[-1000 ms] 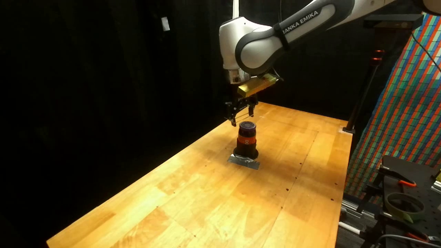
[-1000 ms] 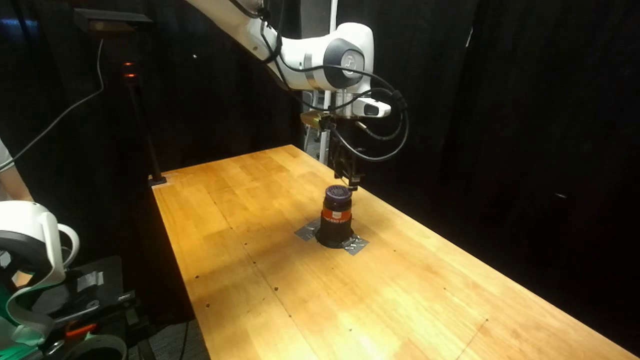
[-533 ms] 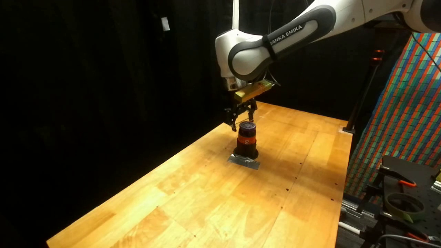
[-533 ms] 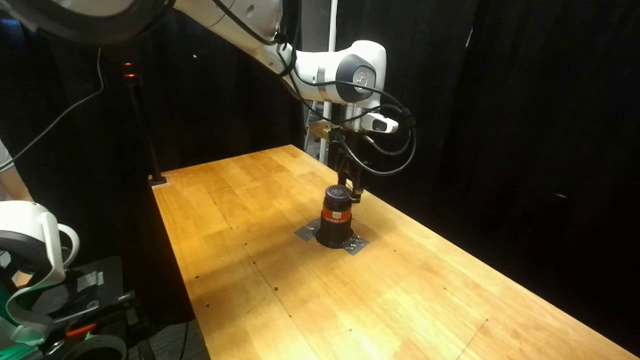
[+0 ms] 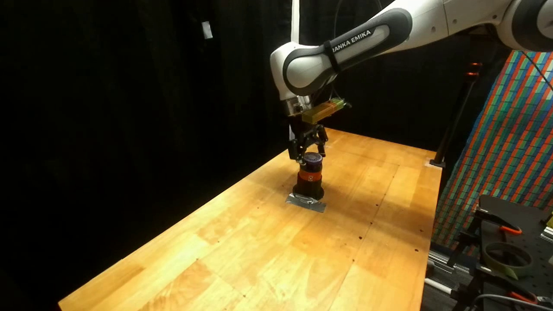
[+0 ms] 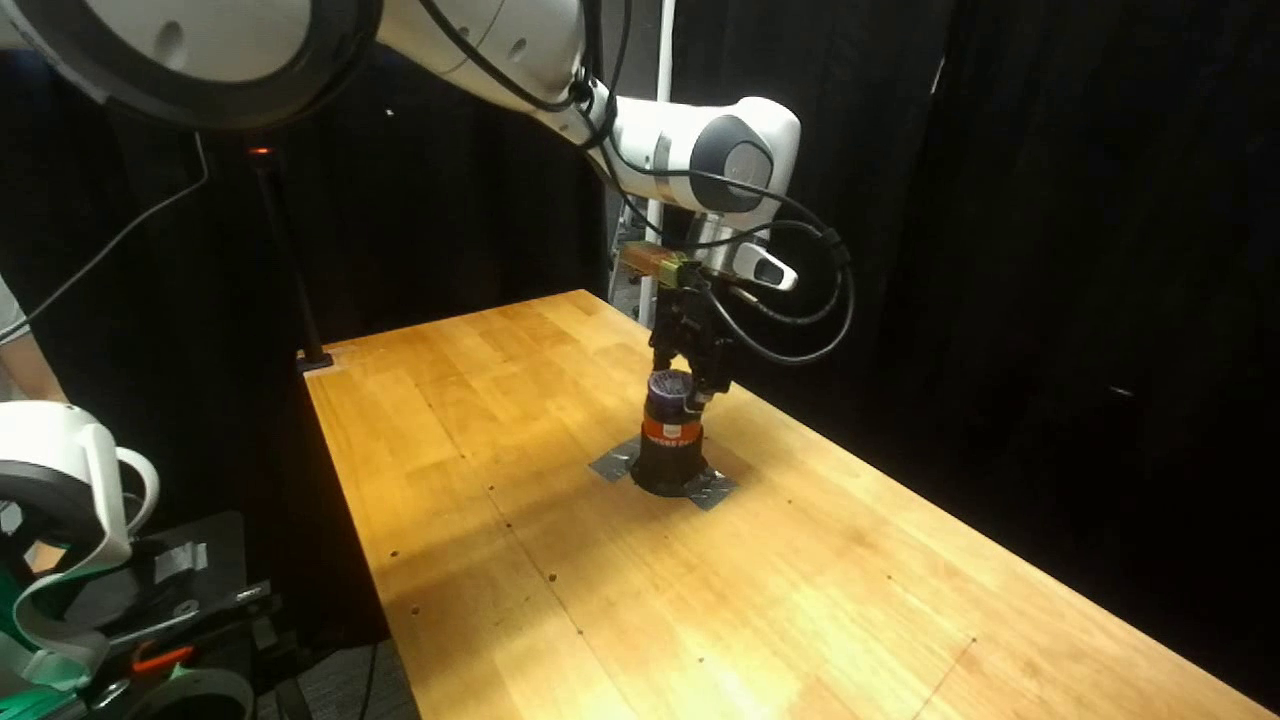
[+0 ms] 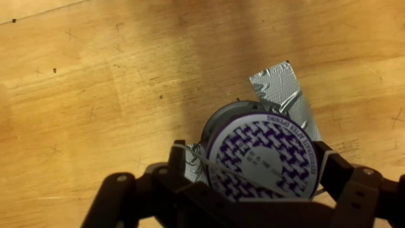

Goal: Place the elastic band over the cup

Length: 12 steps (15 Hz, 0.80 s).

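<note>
The cup [image 5: 310, 176] is seen upright on the wooden table [image 5: 281, 255], its dark upper part and orange-red middle shown in both exterior views. Its lower end is surrounded by a flared dark base [image 5: 309, 188], beside which strips of silver tape [image 7: 281, 85] are stuck to the wood. From above, the cup is straddled by the gripper [image 7: 252, 152], whose fingers are held spread, one tip on either side of the purple-and-white lid [image 7: 262, 160]. At the left of the wrist view a gap is left between fingertip and lid; at the right the tip is placed just beside the lid's edge, and whether contact is made cannot be told. The elastic band [image 7: 226, 169] is looped on both fingers (it is seen as a thin, pale strand), and one run of it is stretched slantwise across the lid; whether it is laid on the lid or suspended above it cannot be made out. A yellowish block [image 5: 324, 111] is carried near the wrist of the white arm [image 5: 298, 73]. Well apart from the cup, a roll of tape [image 5: 524, 269] is seen in an exterior view.
</note>
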Each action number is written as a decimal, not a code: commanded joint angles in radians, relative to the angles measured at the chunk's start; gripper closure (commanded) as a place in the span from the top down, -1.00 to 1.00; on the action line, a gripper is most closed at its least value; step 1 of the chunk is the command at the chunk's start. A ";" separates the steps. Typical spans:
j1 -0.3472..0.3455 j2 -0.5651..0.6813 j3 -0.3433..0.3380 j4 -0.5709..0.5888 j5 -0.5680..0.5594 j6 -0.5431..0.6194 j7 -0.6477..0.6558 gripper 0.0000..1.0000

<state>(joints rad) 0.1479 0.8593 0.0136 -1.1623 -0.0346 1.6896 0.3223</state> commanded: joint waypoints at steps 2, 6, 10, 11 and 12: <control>-0.019 -0.005 0.009 0.014 0.030 -0.111 -0.089 1.00; -0.018 -0.018 0.013 -0.031 0.031 -0.114 -0.125 1.00; -0.006 -0.050 0.009 -0.110 0.022 -0.074 -0.117 1.00; 0.000 -0.068 0.006 -0.144 0.018 -0.051 -0.105 0.50; 0.003 -0.081 0.006 -0.168 0.016 -0.036 -0.103 0.46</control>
<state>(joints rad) 0.1422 0.8538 0.0196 -1.2121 -0.0179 1.6174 0.2137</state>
